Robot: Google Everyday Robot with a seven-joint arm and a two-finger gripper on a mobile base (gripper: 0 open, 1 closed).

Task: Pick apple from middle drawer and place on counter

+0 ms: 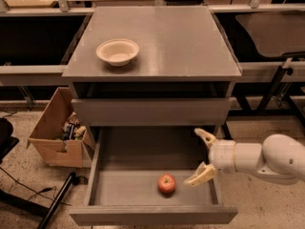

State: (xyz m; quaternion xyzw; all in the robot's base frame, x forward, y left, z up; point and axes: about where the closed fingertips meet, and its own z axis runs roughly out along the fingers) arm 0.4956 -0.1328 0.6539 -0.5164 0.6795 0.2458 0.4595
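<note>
The red apple (167, 183) lies on the grey floor of the open middle drawer (119, 187), near its front and right of centre. My gripper (200, 156) is open, its two cream fingers (202, 174) spread apart, reaching in from the right over the drawer's right side. It is just right of the apple and a little above it, not touching it. The grey counter (181, 37) tops the cabinet above.
A cream bowl (117, 51) sits on the counter's left part. A shallower grey drawer front (151, 111) is closed above the open drawer. An open cardboard box (56, 130) with clutter stands on the floor at left. Wooden benches run behind.
</note>
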